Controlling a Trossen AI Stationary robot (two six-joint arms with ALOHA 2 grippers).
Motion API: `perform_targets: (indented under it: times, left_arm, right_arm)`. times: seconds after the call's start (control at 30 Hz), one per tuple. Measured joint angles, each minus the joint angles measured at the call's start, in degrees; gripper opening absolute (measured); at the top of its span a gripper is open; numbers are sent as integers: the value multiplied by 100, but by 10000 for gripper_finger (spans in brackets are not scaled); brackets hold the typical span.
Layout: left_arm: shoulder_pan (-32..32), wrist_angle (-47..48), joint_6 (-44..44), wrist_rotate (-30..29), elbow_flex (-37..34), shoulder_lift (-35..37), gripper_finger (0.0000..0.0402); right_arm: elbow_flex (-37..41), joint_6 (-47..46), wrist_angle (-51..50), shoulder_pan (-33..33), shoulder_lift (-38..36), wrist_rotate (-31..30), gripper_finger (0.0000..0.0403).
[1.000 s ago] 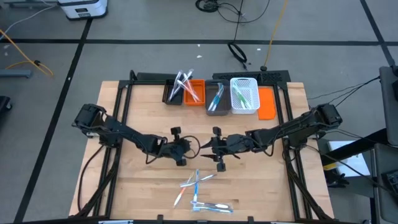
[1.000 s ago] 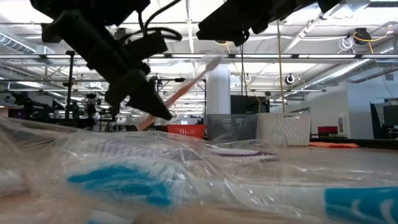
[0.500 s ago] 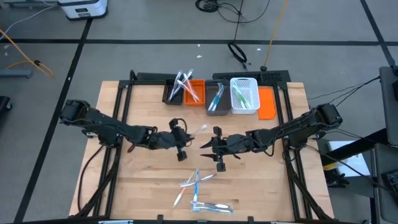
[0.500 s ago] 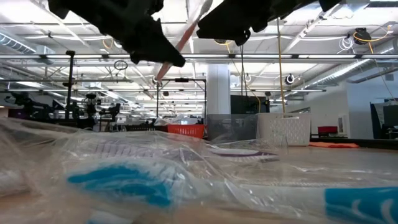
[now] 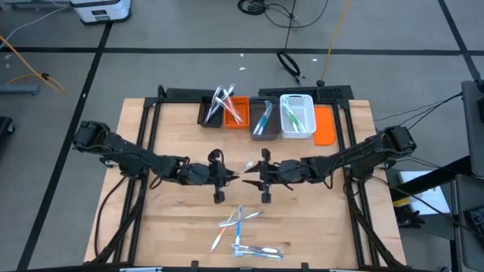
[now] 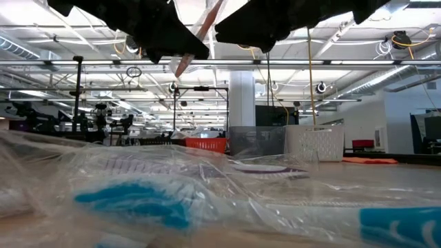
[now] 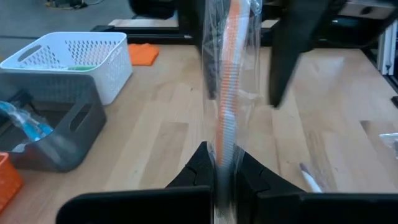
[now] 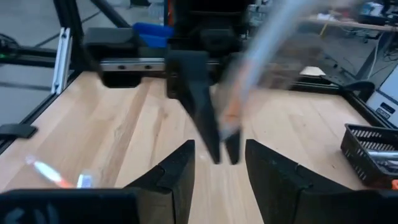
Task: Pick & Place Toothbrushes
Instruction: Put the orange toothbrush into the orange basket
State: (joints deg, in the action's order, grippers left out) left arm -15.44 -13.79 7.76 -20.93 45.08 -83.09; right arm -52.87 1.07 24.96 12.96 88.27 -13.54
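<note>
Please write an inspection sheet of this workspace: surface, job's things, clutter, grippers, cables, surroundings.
Surface: wooden table, on a black frame.
Job's things: wrapped orange toothbrush held above mid-table; loose toothbrushes at the near edge; others in the bins at the far edge.
Clutter: orange cloth beside the white basket.
Grippers: left gripper shut on the wrapped orange toothbrush; right gripper open, facing it closely.
Cables: black cables on the floor beyond the table.
Surroundings: open hall with ceiling lights; no person seen.
</note>
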Motion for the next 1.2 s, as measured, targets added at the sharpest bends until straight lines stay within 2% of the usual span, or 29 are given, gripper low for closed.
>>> perform_targets:
  times: [0.17,0.27,0.7,0.8,0.97,1.2]
  left_arm:
    - [-7,-18,-12,9,0,0,8]
    - [-7,-55,-22,9,0,0,8]
    - [72,-831,-207,97,0,-191,8]
    - [93,-935,-228,118,-9,-307,8]
    - [85,-1267,-301,136,-9,-397,11]
    - [93,-1285,-505,-14,-7,-398,64]
  right_arm:
    - [252,-37,668,-120,0,54,132]
    - [363,-28,1269,-136,0,450,132]
    - [431,38,1929,-136,2,468,130]
    - [431,58,1917,-136,2,463,109]
    - [431,269,1922,-136,2,454,20]
    - [431,272,1805,-134,4,169,17]
